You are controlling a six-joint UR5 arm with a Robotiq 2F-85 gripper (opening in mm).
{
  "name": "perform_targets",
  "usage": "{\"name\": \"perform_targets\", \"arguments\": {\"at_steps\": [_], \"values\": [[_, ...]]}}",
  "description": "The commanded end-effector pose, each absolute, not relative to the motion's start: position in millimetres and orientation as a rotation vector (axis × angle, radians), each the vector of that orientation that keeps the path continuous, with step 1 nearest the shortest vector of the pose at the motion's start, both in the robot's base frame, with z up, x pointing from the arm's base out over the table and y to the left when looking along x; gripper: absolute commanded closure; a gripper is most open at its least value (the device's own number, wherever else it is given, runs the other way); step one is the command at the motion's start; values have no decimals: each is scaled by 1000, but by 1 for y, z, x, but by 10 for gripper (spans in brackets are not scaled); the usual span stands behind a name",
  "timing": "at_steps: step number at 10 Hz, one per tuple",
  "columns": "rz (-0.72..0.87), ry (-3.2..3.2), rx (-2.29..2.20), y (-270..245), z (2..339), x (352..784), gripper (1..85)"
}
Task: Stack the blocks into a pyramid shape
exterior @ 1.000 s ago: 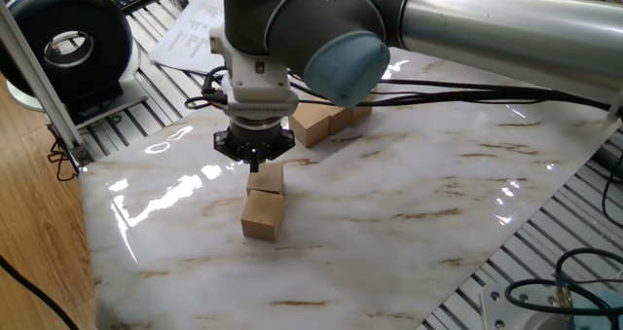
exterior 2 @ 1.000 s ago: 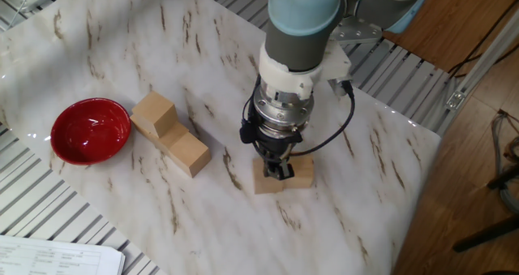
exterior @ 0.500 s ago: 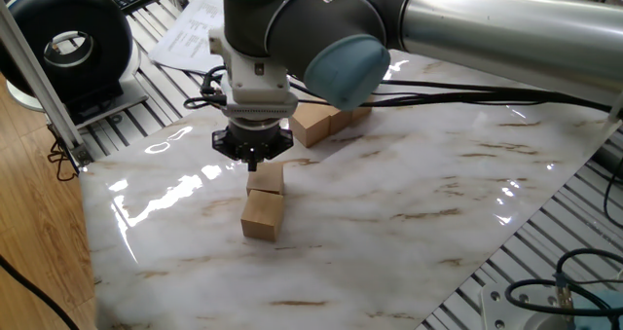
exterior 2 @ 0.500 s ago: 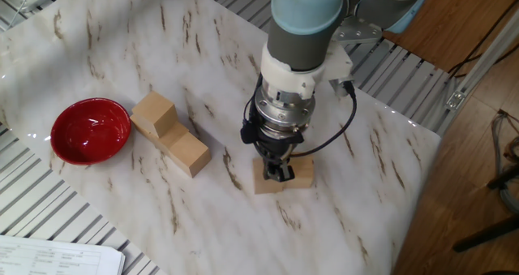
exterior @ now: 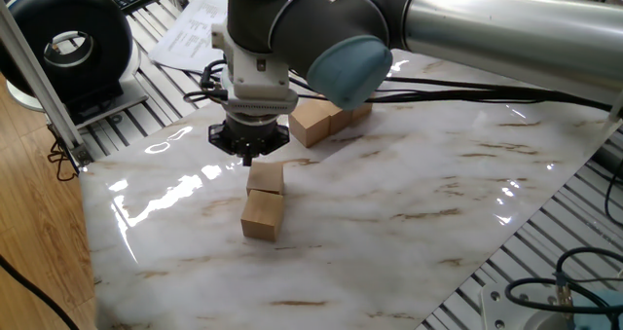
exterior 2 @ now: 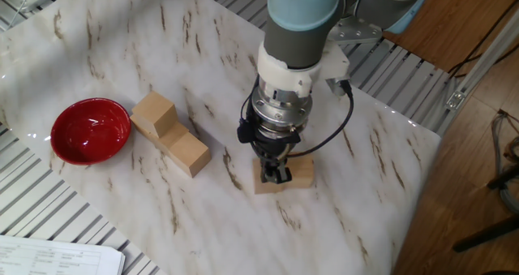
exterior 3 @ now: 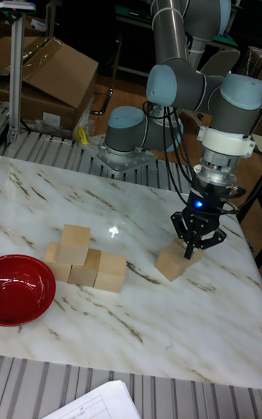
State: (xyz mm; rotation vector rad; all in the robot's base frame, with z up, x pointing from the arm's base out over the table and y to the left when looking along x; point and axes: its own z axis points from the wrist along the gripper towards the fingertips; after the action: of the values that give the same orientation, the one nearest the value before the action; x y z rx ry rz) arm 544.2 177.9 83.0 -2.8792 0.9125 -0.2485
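Two blocks lie side by side on the marble table, the nearer block (exterior: 262,216) in front of the farther block (exterior: 265,177). My gripper (exterior: 247,157) hangs just above the farther one, fingers drawn together with nothing between them. In the other fixed view the gripper (exterior 2: 274,176) covers part of this pair (exterior 2: 302,173). The tall view shows the gripper (exterior 3: 193,250) over the pair (exterior 3: 171,262). More blocks form a small stack (exterior 3: 85,273) with one cube on top (exterior 3: 75,237), also seen as stack (exterior 2: 188,155) and stack (exterior: 310,126).
A red bowl (exterior 2: 91,131) sits beside the stack near the table edge, also seen as bowl (exterior 3: 25,288). Cables (exterior: 467,87) trail over the far table. Paper sheets (exterior 2: 49,259) lie off the slab. A round black device (exterior: 68,43) stands past the left corner.
The gripper has stayed at the same height and shifted slightly sideways. The blocks have stayed where they were.
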Motion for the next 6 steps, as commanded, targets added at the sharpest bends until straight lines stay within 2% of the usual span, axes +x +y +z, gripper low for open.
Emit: {"name": "perform_targets", "arguments": {"at_steps": [1, 3, 6], "values": [[-277, 1148, -2707, 185, 89, 561, 847], [-433, 1663, -2260, 166, 109, 609, 847], [-512, 1633, -2337, 148, 113, 614, 847]]}}
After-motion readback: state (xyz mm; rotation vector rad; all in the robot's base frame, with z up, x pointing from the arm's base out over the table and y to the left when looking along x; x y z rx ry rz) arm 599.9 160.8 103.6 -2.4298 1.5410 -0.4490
